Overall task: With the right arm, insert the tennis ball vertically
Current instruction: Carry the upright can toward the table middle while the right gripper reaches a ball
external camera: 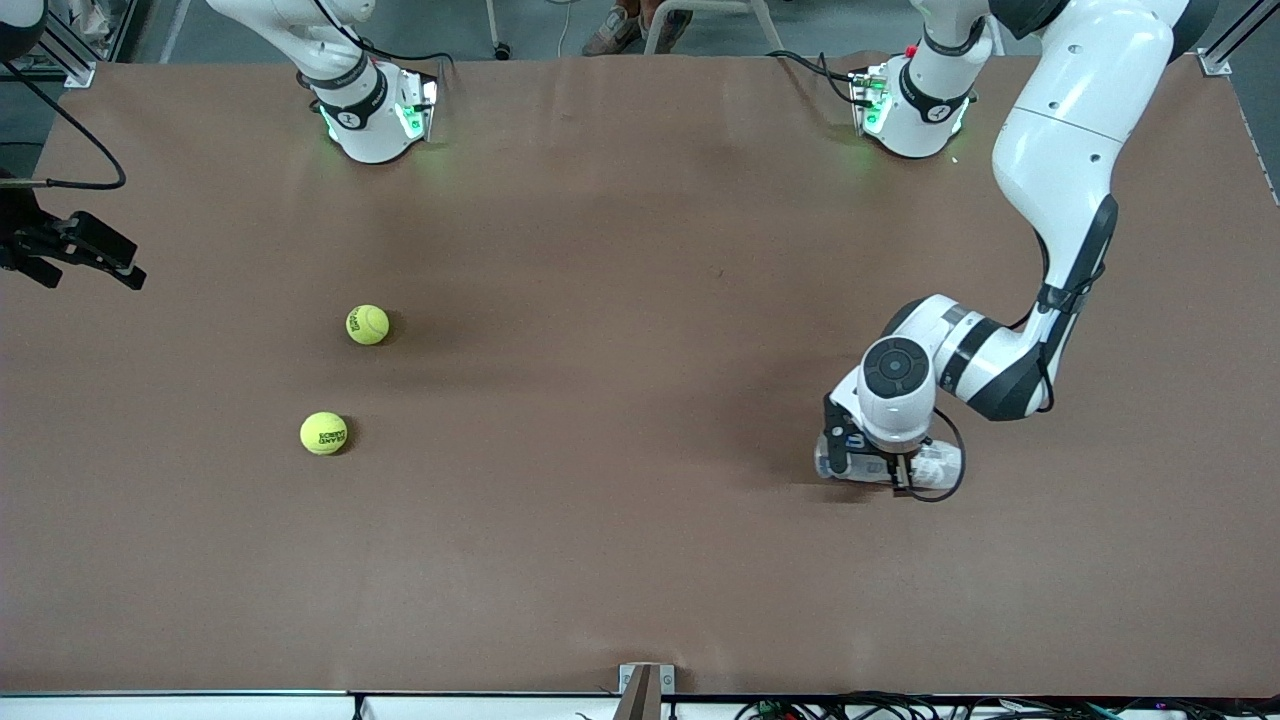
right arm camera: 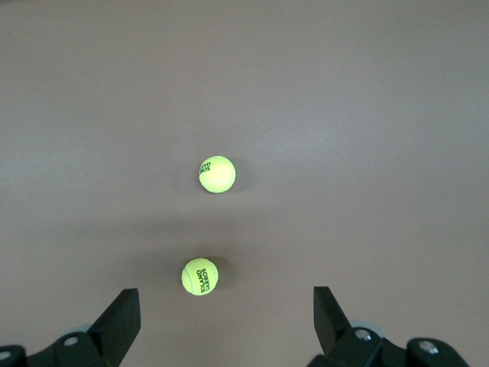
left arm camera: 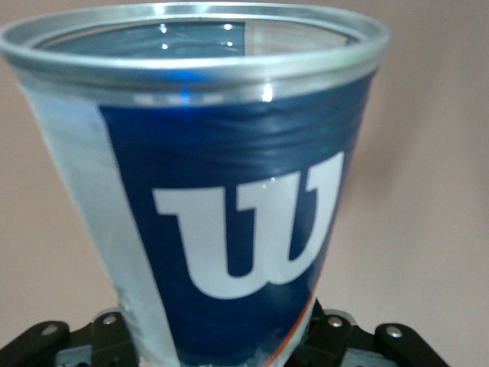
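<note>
Two yellow tennis balls lie on the brown table toward the right arm's end: one (external camera: 367,324) farther from the front camera, one (external camera: 323,433) nearer. Both show in the right wrist view, the farther (right arm camera: 217,173) and the nearer (right arm camera: 199,276). My right gripper (external camera: 92,272) hangs open and empty, high over the table's edge at that end (right arm camera: 223,306). My left gripper (external camera: 890,470) is shut on a clear and blue ball can (external camera: 940,465), which lies on its side at table level. The can's open metal rim (left arm camera: 191,61) faces away from the left gripper (left arm camera: 221,344).
The brown table (external camera: 640,300) has both arm bases (external camera: 375,110) (external camera: 910,110) along the edge farthest from the front camera. A bracket (external camera: 645,690) sits at the table's nearest edge.
</note>
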Robot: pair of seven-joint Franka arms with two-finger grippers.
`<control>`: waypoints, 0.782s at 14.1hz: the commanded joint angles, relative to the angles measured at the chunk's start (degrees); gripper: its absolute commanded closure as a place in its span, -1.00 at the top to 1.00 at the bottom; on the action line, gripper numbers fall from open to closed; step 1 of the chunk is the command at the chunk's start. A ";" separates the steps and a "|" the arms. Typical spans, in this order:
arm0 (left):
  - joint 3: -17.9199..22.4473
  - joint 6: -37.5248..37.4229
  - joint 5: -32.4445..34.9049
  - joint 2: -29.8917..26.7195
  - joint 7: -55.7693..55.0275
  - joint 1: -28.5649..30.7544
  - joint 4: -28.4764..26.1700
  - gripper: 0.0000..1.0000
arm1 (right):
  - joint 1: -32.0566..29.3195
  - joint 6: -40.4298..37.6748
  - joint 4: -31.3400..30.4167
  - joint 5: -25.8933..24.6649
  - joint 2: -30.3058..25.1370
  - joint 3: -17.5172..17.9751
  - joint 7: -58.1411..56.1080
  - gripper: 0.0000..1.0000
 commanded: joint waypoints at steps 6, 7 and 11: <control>-11.66 20.92 -20.83 1.48 1.85 1.49 1.76 0.47 | -0.68 -0.15 0.52 -1.17 0.86 0.37 -0.45 1.00; -12.89 24.96 -22.60 2.35 1.85 1.58 1.50 0.47 | -0.59 0.02 0.52 -1.52 1.47 0.37 -0.45 1.00; -17.73 41.82 -28.15 8.23 1.50 0.53 1.50 0.47 | -0.59 2.65 0.61 -1.97 5.69 0.37 -0.45 1.00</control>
